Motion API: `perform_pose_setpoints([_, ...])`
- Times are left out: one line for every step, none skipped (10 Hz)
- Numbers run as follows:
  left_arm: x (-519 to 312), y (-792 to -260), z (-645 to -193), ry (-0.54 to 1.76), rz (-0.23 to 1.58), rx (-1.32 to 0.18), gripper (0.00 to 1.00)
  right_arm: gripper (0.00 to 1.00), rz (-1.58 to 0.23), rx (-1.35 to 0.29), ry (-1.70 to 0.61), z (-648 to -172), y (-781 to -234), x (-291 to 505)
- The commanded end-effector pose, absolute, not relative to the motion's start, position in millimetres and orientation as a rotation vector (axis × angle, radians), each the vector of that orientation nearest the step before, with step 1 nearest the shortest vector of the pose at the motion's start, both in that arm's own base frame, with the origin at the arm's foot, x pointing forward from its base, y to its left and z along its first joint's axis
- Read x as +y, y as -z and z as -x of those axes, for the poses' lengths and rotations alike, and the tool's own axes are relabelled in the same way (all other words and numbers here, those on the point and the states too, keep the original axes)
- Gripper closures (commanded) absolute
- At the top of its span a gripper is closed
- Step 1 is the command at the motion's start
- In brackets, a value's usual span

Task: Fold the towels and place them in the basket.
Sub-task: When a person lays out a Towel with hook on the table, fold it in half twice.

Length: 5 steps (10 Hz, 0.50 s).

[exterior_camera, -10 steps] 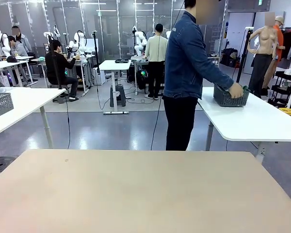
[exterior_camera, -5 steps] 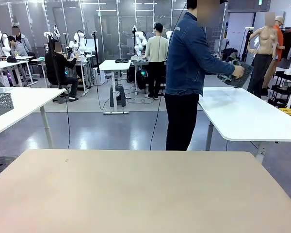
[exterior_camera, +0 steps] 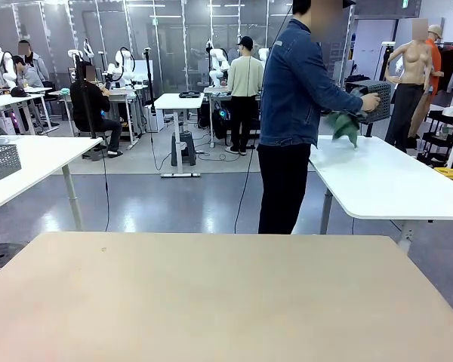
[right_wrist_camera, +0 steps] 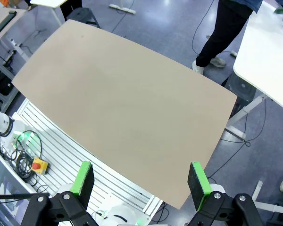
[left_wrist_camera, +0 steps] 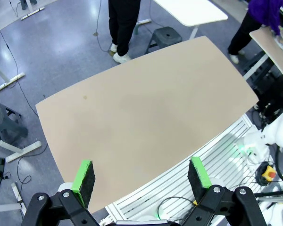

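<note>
Towel (exterior_camera: 345, 127): green, unfolded, dangling upper right over white table (exterior_camera: 385, 181) | basket (exterior_camera: 382, 90): tipped in person's hand (exterior_camera: 371, 102) | tabletop (exterior_camera: 211, 302): bare | left fingers (left_wrist_camera: 86, 175), right fingers (right_wrist_camera: 85, 176): spread, holding nothing | progress: nothing folded, everything left

1. Big open lab hall with a glossy grey floor (exterior_camera: 174, 204) that picks up the ceiling light in pale streaks.
2. The back wall (exterior_camera: 174, 38) is grey, glassy-looking panels in metal frames.
3. There's a bare beige table (exterior_camera: 211, 302) up front and a white table (exterior_camera: 392, 188) off to the right. A second white table (exterior_camera: 30, 158) on the left has a light grey mesh basket (exterior_camera: 0, 161) on it.
4. A small white desk (exterior_camera: 177, 102) stands mid-room, with cables trailing on the floor near it.
</note>
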<state>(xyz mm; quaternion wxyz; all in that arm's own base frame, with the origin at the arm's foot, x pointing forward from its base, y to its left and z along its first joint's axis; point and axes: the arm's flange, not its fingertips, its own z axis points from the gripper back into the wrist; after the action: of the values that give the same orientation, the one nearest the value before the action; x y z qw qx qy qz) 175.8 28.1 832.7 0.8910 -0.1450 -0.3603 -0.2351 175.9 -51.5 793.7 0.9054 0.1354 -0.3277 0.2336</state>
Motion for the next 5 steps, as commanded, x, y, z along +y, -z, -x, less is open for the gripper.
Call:
perform_pose_setpoints([27.9, -833.2, -175.4, 0.490, 0.301, -0.749, 0.00, 0.00, -0.285, -0.677, -0.487, -175.5, -793.1, -51.6])
perform_pose_setpoints([27.9, -833.2, -175.4, 0.490, 0.301, -0.749, 0.00, 0.00, -0.285, -0.677, -0.487, -175.5, -793.1, -51.6])
perform_pose_setpoints([27.9, -833.2, -175.4, 0.490, 0.301, -0.749, 0.00, 0.00, -0.285, -0.677, -0.487, -175.5, -793.1, -51.6])
perform_pose_setpoints([27.9, -833.2, -175.4, 0.490, 0.301, -0.749, 0.00, 0.00, -0.285, -0.677, -0.487, -175.5, -793.1, -51.6])
perform_pose_setpoints([27.9, -833.2, -175.4, 0.490, 0.301, -0.749, 0.00, 0.00, -0.285, -0.677, -0.487, -175.5, -793.1, -51.6])
